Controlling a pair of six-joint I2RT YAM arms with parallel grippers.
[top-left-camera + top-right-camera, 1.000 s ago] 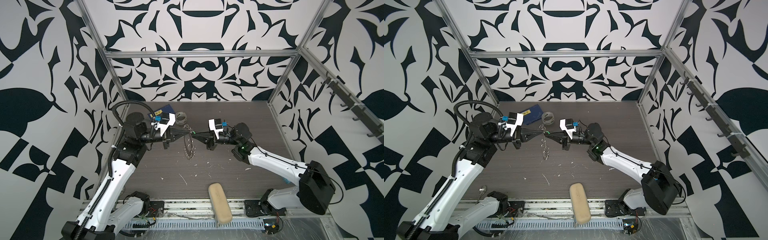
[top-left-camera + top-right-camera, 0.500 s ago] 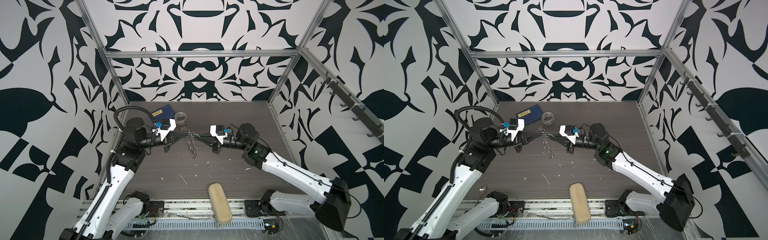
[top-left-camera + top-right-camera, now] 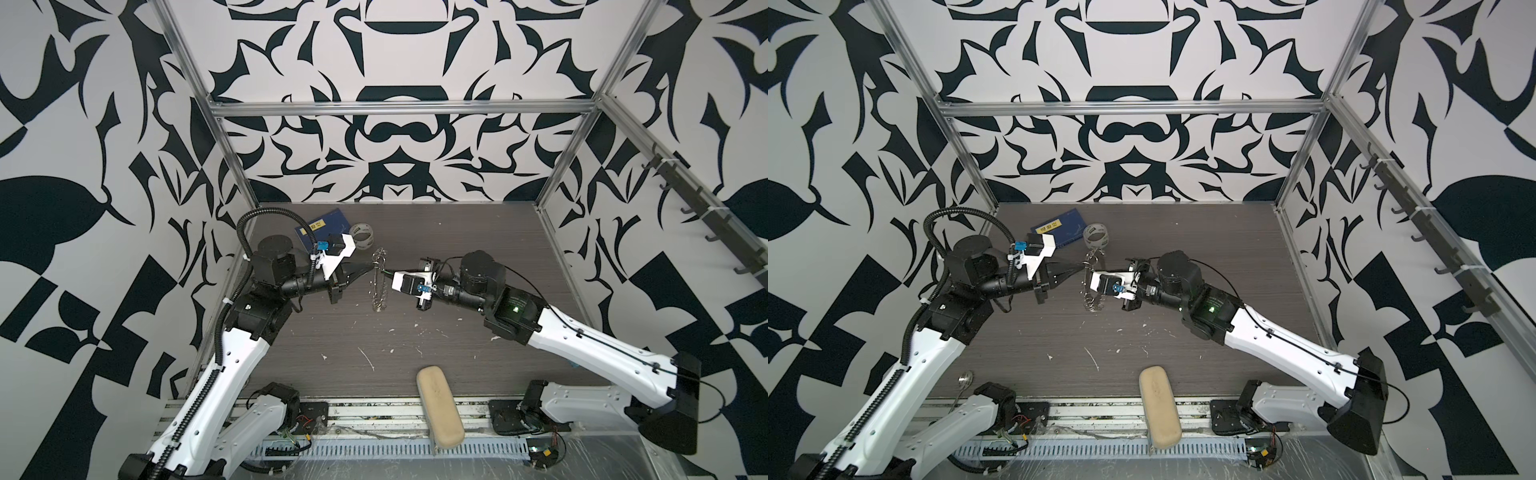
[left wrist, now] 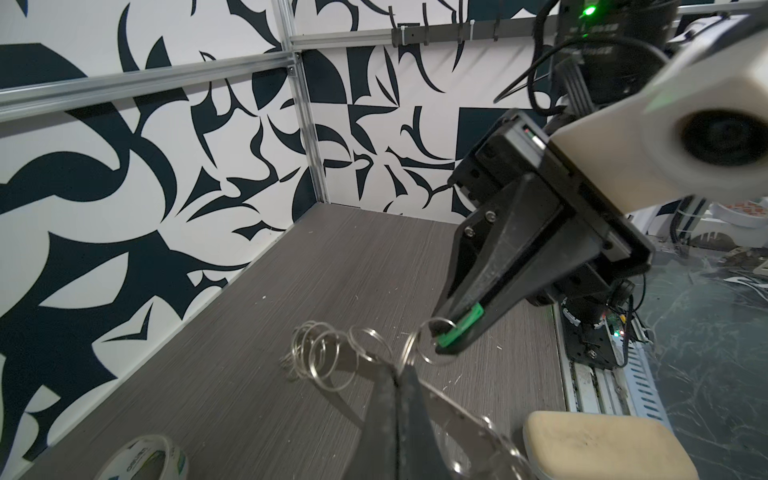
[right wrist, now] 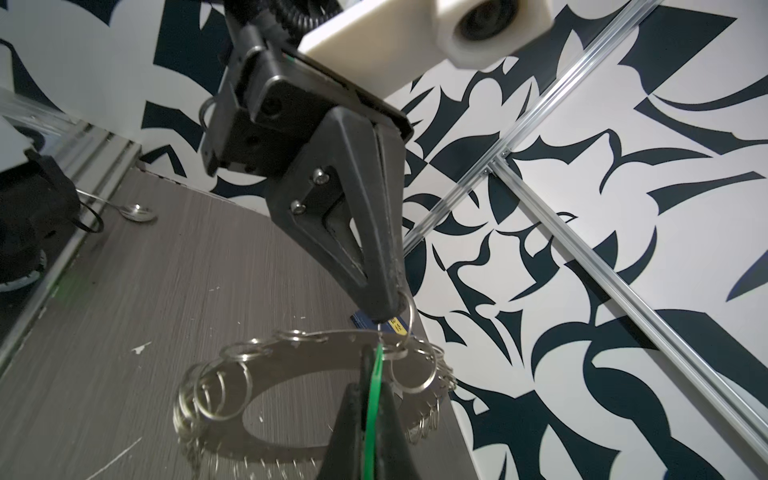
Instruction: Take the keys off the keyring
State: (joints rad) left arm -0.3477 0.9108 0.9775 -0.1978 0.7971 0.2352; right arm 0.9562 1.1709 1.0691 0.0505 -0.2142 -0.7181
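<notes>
1. Black-and-white patterned walls [image 3: 395, 145] enclose a dark wood-grain table [image 3: 415, 224] flecked with pale scraps.
2. Far left, a spoon [image 3: 966, 378] lies by the front rail. At the back lie a blue booklet [image 3: 320, 226] and, just beside it, a clear tape roll [image 3: 360, 232].
3. The left gripper [image 5: 386, 305] reaches in level, its jaws pressed together on the keyring at the rim, pinching one of the wire loops [image 5: 436, 370] that fringe it.
4. The keyring [image 5: 316, 359], a flat grey metal disc with a wide hole, hangs on edge above the table between the two grippers, clear of the surface in both top views.
5. The green key [image 4: 461, 328] sits clamped in the right gripper [image 4: 446, 340], only a sliver showing between the closed jaws. A wire loop appears to pass through it, so I judge it not yet free.
6. Right of centre, a beige oblong case [image 3: 439, 405] overhangs the front rail.
7. Risks:
   - A straight pull would likely drag the whole disc, because a split loop needs threading round.
   - Either thin pinch could slip, dropping the disc.
   - The fingertips sit nearly touching, so a twist might knock them together.
   - Neighbouring loops could snag the key.
</notes>
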